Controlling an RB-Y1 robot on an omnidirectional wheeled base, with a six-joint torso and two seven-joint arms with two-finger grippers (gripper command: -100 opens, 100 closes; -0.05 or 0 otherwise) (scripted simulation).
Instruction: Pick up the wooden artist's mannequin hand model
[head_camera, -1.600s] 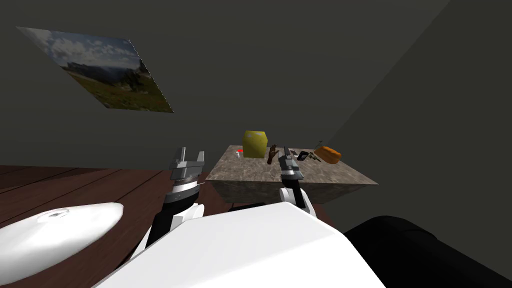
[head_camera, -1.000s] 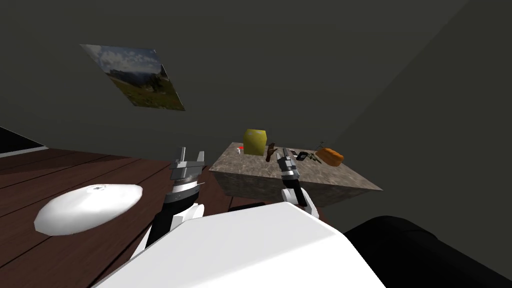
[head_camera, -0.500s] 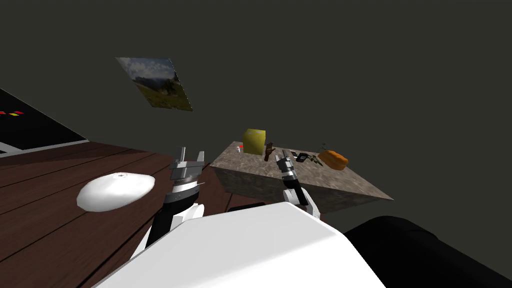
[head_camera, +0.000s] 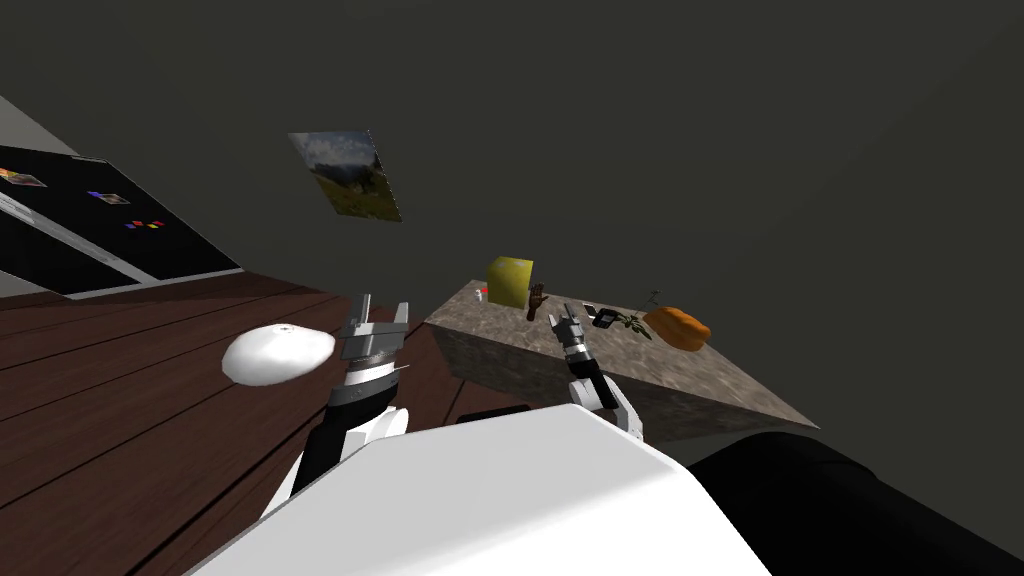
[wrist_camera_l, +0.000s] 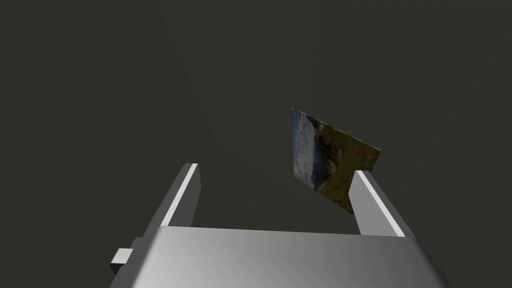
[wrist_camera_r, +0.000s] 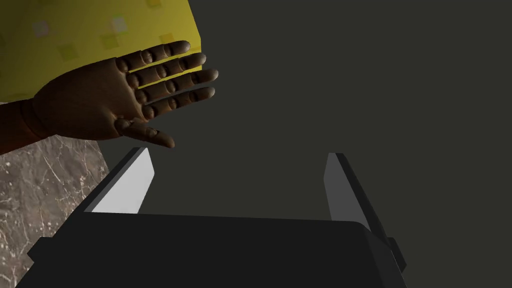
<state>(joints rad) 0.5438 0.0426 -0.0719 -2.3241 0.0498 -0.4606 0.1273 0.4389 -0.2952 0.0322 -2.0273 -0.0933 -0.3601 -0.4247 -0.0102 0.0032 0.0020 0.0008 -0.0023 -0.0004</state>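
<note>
A dark brown jointed mannequin hand (head_camera: 537, 300) stands upright on the stone-topped table (head_camera: 640, 365), just in front of a yellow box (head_camera: 510, 280). My right gripper (head_camera: 562, 322) hovers over the table close to the hand, on its near right. In the right wrist view the hand (wrist_camera_r: 100, 105) spreads its digits beside one of my fingers (wrist_camera_r: 135, 175), outside the gap, with the yellow box (wrist_camera_r: 75, 35) behind it. The right gripper (wrist_camera_r: 239, 154) is open and holds nothing. My left gripper (head_camera: 375, 312) is raised left of the table, open (wrist_camera_l: 277, 170).
On the table also lie an orange object (head_camera: 677, 327), small black items (head_camera: 604, 317) and a tiny red and white thing (head_camera: 481, 294). A white oval object (head_camera: 278, 353) sits on the dark wood floor. A black bulk (head_camera: 850, 500) lies at my right.
My own view has swung: the wall picture and the white oval object slid right, and a black area came in at the left. My left arm keeps its pose; the right arm has shifted a little.
</note>
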